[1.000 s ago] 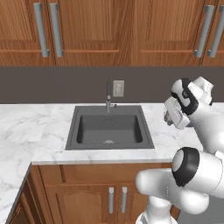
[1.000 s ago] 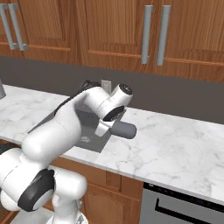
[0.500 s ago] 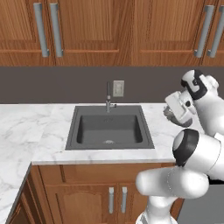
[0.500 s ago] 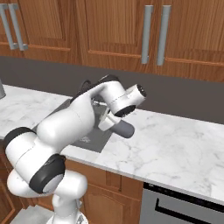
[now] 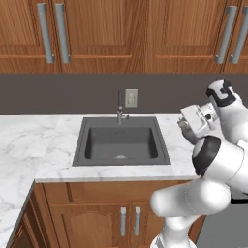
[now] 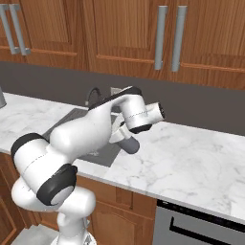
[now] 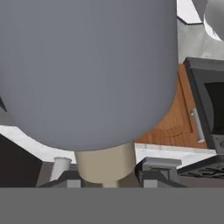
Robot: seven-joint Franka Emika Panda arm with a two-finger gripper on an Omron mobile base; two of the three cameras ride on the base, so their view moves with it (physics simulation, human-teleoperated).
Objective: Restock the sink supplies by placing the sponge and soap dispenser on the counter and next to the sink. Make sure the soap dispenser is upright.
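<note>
My claw (image 6: 125,139) is clamped on the soap dispenser (image 6: 129,144), which juts out tilted from it (probably nozzle-end gripped) above the counter (image 6: 191,158), right of the sink (image 5: 121,143), awaiting uprighting.

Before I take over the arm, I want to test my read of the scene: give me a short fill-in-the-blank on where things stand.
1. The gripper is shut on the ____.
2. In the right base view, the held bottle hangs above the counter, just to the ____ of the sink.
3. The held bottle is not upright but ____.
4. The faucet stands at the sink's ____ edge.

Missing words: soap dispenser; right; tilted; rear
</note>
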